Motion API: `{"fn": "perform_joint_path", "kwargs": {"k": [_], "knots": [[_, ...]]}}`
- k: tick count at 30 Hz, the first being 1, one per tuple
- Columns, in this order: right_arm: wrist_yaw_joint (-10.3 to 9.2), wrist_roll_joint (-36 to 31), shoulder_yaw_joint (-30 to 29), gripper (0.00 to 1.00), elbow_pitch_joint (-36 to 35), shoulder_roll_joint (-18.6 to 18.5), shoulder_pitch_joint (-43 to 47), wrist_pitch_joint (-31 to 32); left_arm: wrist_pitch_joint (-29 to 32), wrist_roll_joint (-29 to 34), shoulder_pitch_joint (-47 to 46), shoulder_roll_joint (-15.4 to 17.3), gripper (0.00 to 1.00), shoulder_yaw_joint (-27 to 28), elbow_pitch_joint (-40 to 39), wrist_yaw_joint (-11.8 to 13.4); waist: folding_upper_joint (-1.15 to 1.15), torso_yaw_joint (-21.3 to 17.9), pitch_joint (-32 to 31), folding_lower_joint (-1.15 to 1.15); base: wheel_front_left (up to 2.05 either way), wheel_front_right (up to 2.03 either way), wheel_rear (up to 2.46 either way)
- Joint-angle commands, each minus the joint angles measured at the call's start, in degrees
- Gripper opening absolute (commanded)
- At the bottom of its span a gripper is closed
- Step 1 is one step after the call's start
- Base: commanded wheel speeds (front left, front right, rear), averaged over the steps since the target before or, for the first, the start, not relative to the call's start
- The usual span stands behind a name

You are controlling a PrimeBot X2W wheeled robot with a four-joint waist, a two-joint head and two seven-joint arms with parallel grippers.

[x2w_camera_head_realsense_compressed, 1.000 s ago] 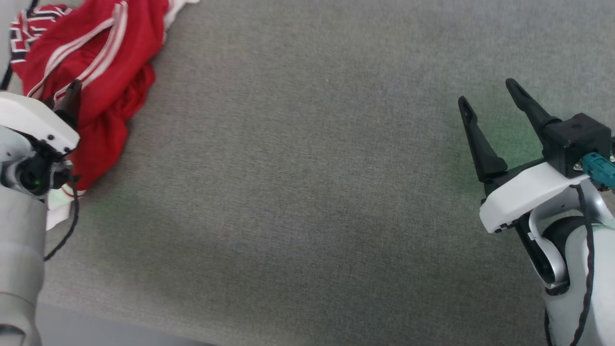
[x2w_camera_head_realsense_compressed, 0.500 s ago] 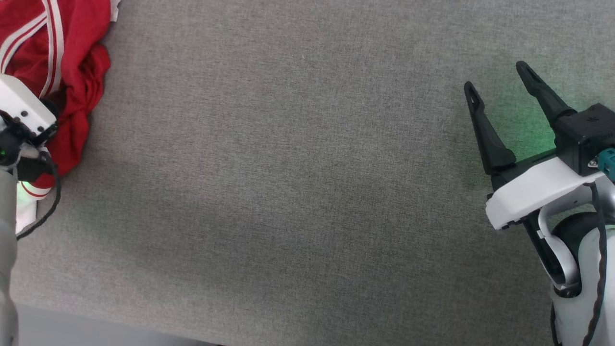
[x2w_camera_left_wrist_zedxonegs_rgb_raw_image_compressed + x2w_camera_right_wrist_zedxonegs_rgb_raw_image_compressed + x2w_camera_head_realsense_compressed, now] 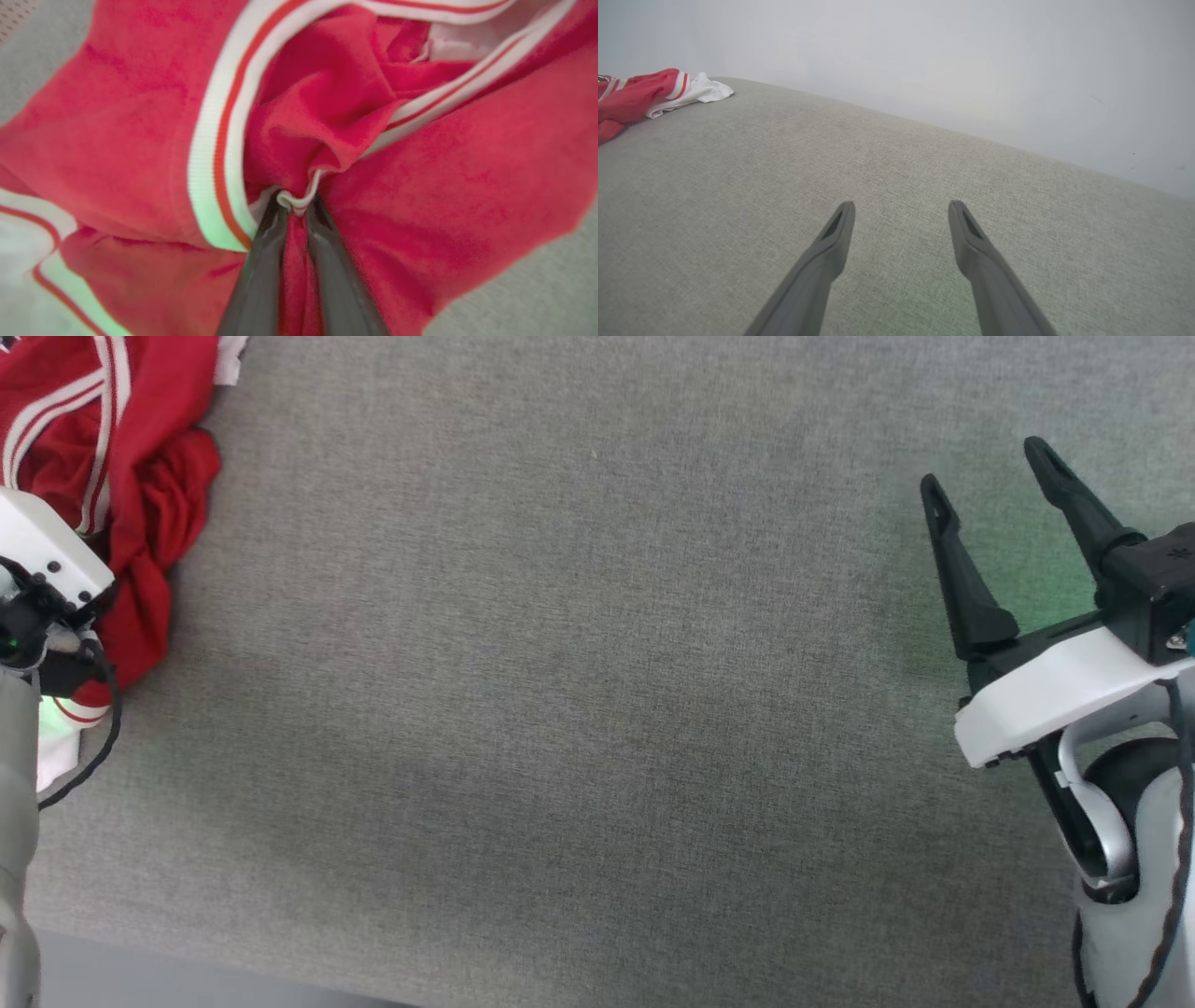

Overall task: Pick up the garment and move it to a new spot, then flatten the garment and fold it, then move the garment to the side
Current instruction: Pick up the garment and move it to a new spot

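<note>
The garment (image 3: 121, 457), a crumpled red jersey with white striped trim, lies bunched at the far left of the grey surface; it also shows in the right wrist view as the garment (image 3: 630, 95) at the far left edge. In the left wrist view my left gripper (image 3: 296, 207) is shut on a fold of the garment (image 3: 383, 186), a bit of white trim pinched between its dark fingertips. In the head view its white wrist housing sits over the cloth and hides the fingers. My right gripper (image 3: 990, 476) hangs open over bare fabric at the right, nothing between its fingers (image 3: 836, 228).
The grey fabric surface (image 3: 579, 691) stretches wide between the two arms. Its front edge runs along the bottom left of the head view, with a paler floor strip below. A plain pale wall (image 3: 971, 60) rises behind the surface's far edge.
My left gripper has closed on a fold of the garment. The head camera shifted, so the garment now sits further left in view. The right gripper stays open.
</note>
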Motion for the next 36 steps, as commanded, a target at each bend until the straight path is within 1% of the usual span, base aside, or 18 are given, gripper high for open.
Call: {"fn": "perform_joint_path", "kwargs": {"k": [1, 7, 12, 15, 22, 25, 27, 32, 36], "knots": [[-0.02, 0.5, -0.1, 1.00, 0.3, 0.4, 0.0, -0.6, 0.8, 0.5, 2.5, -3.0, 0.00, -0.8, 1.5, -0.4, 0.00, 0.5, -1.2, 0.00, 0.00, 0.00, 0.00], [-0.02, 1.4, -0.7, 1.00, 2.8, 1.9, 0.5, -3.1, -4.8, 2.0, 0.1, 1.9, 0.00, -2.1, -0.7, -1.2, 0.00, 1.2, -5.6, 0.00, 0.00, 0.00, 0.00], [-0.02, 2.2, -1.6, 1.00, 5.3, 2.8, 1.4, -5.4, -8.4, 4.1, -1.6, 4.1, 0.00, -4.3, -3.3, -1.6, 0.00, 1.8, -9.8, 0.00, 0.00, 0.00, 0.00], [-0.02, 2.8, -2.1, 1.00, 6.5, 3.6, 1.9, -7.0, -10.5, 5.1, -2.2, 5.6, 0.00, -6.2, -6.3, -1.6, 0.00, 2.0, -12.3, 0.00, 0.00, 0.00, 0.00], [-0.02, 3.6, -3.3, 1.00, 8.8, 5.3, 3.7, -10.1, -13.4, 5.9, -3.4, 10.1, 0.00, -10.3, -14.9, -1.6, 0.00, 2.2, -17.3, 0.00, 0.00, 0.00, 0.00], [-0.02, 4.0, -3.7, 1.00, 9.4, 5.8, 4.0, -11.2, -13.8, 6.1, -3.8, 12.1, 0.00, -11.7, -18.4, -1.6, 0.00, 2.1, -19.0, 0.00, 0.00, 0.00, 0.00], [-0.02, 4.1, -4.3, 1.00, 9.8, 6.3, 4.8, -12.0, -12.5, 5.1, -4.1, 13.4, 0.00, -13.1, -22.2, -1.6, 0.00, 2.0, -20.4, 0.00, 0.00, 0.00, 0.00], [-0.02, 4.4, -5.8, 1.00, 10.0, 6.9, 5.8, -13.0, -9.2, 3.7, -4.0, 14.9, 0.00, -14.5, -28.4, -1.6, 0.00, 1.5, -22.4, 0.00, 0.00, 0.00, 0.00], [-0.03, 4.6, -7.8, 1.00, 9.4, 7.1, 6.6, -13.8, -6.5, 3.0, -3.0, 15.9, 0.00, -15.1, -34.0, -1.5, 0.00, 0.0, -23.8, 0.00, 0.00, 0.00, 0.00]]}}
